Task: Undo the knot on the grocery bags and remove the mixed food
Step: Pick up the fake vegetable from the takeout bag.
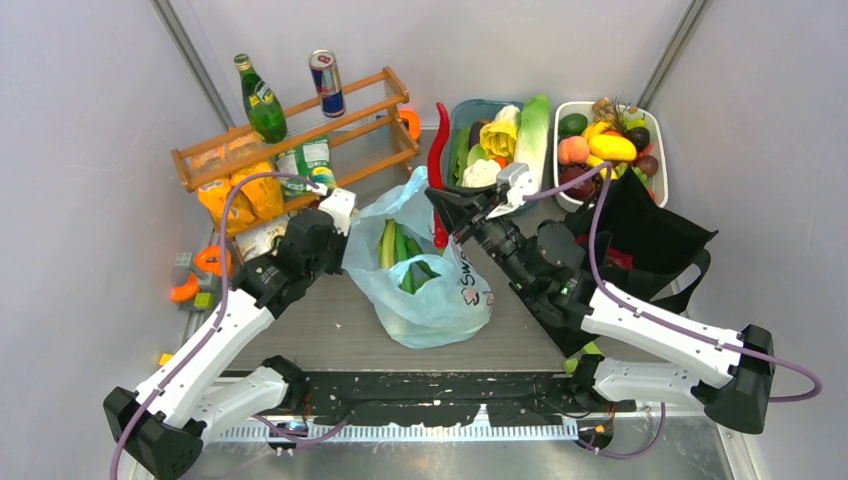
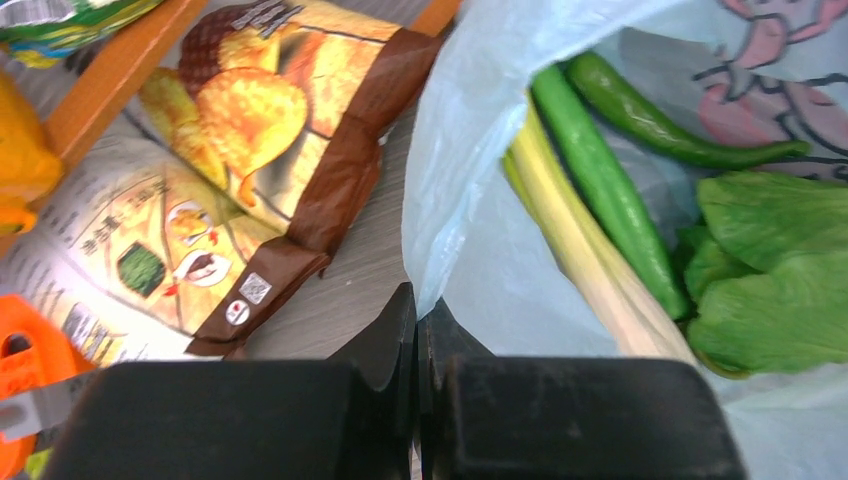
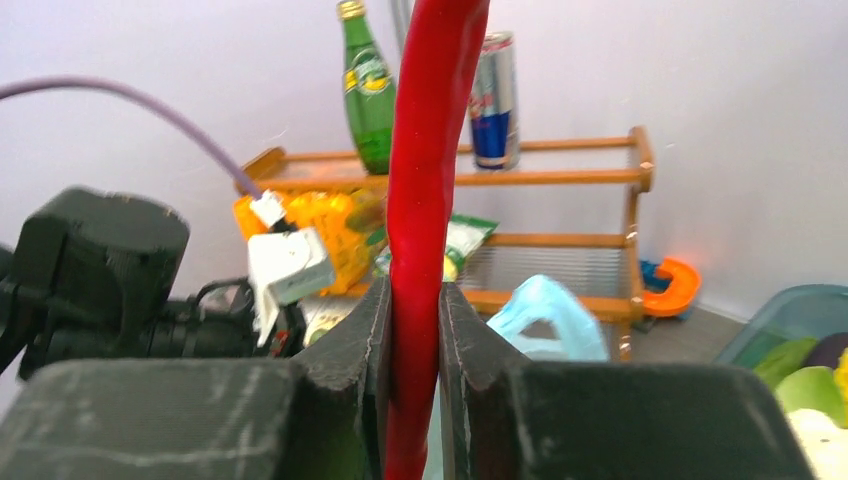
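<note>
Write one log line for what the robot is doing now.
left fingers: shut on rim of blue bag | right fingers: shut on red pepper | bag: open | inside: leek, cucumber, greens

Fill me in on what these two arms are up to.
The right gripper is clamped on a long red chili, held next to the light-blue bag. The left gripper is shut at the bag's rim, apparently pinching the plastic. The bag lies open on the table, with a leek, a cucumber and leafy greens inside.
</note>
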`<state>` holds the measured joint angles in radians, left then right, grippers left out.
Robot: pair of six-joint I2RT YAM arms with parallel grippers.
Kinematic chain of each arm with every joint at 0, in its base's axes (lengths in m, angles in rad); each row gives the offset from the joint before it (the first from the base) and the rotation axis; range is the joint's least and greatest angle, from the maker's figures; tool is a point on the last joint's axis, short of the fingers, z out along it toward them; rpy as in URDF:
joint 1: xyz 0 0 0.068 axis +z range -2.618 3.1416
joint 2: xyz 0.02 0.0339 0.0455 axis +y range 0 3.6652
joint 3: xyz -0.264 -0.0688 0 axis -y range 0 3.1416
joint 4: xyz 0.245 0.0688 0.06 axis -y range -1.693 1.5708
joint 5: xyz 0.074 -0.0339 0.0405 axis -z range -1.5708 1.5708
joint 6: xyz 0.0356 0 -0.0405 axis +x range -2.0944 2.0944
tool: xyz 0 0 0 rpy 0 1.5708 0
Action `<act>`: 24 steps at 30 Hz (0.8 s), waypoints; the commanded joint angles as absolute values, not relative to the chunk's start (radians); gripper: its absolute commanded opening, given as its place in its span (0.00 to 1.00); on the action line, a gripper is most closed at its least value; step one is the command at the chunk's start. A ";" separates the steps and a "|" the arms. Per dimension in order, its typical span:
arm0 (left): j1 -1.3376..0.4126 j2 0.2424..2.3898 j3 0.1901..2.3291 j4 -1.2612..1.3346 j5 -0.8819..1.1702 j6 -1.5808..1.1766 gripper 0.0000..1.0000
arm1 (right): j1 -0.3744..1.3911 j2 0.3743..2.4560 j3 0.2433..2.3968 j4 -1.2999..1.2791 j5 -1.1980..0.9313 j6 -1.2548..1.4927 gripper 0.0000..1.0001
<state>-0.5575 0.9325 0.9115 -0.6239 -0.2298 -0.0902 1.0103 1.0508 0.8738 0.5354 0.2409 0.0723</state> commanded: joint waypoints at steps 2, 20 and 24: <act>-0.549 0.912 0.933 -0.635 -0.433 -0.091 0.00 | 0.976 1.083 1.133 0.310 0.448 -0.050 0.05; -0.502 0.838 0.916 -0.619 -0.430 -0.097 0.00 | 0.654 1.387 1.250 0.315 0.568 0.099 0.05; -0.501 0.830 0.911 -0.609 -0.394 -0.097 0.00 | 0.628 1.535 1.294 0.394 0.574 0.092 0.05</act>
<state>-0.5083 0.8558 0.9115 -0.6476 -0.4076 -0.0959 0.6498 1.4372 1.2453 0.2245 0.5274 0.0853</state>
